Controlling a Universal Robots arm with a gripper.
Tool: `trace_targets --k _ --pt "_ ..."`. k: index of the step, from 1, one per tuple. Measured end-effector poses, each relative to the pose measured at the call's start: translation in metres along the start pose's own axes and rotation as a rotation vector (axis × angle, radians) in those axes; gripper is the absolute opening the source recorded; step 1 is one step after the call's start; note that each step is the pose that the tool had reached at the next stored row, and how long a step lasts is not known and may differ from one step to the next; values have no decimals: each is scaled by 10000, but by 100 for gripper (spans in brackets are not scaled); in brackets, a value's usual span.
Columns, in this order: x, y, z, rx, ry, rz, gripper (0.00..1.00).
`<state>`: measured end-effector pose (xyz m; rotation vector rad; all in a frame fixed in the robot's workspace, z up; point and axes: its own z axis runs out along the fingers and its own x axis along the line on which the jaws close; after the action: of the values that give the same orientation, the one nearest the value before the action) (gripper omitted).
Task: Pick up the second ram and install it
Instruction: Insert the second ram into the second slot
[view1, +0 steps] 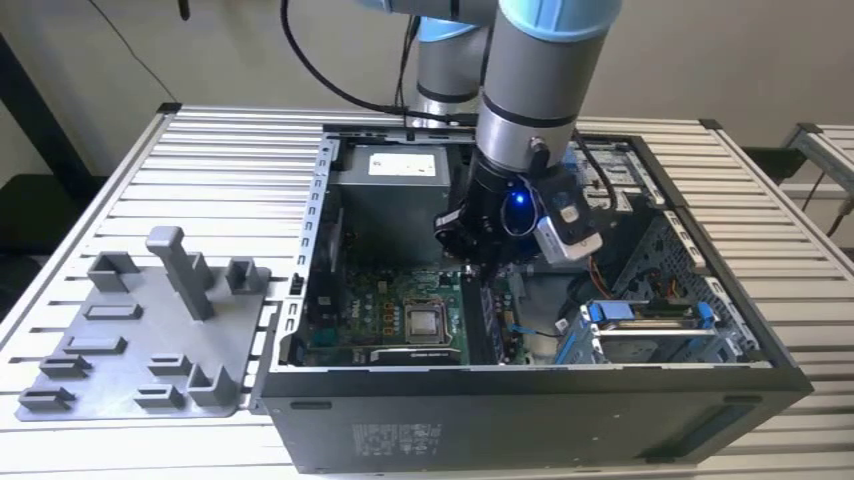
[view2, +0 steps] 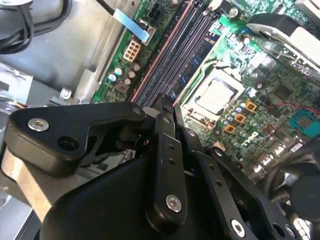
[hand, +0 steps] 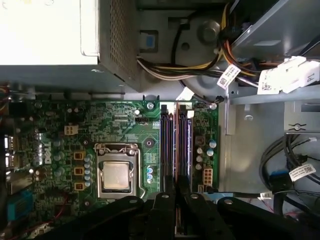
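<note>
Gripper (hand: 170, 197) is seen low over mobo slots (hand: 175, 145) w/ fingers pressed together; held ram can't be confirmed. Misalignment w/ slot could jam edge

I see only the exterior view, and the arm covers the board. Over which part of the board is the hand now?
Observer: In the first wrist view the hand is over one end of the long memory slots, the end far from the power supply.
Operator: What is beside these slots?
Observer: The processor socket lies on one side, a white connector on the other.
</note>
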<state>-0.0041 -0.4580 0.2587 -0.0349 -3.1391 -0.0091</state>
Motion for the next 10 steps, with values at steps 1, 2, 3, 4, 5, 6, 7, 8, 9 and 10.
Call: trace_targets --k 1,2,3,4,5,6,7,8,9,10 --pt "3 -2 18 0 0 1 14" --pt "3 -3 36 1 3 -1 14" --pt "4 -4 54 2 6 -2 14" --pt "4 -5 72 2 6 -1 14" --pt "4 -6 90 1 7 -2 14" --pt "4 -6 108 1 7 -1 14" --pt "6 -7 127 1 7 -1 14" --pt "10 -10 144 2 7 2 14" --pt "20 -12 163 7 6 21 14" --pt "32 -13 182 16 6 51 14"
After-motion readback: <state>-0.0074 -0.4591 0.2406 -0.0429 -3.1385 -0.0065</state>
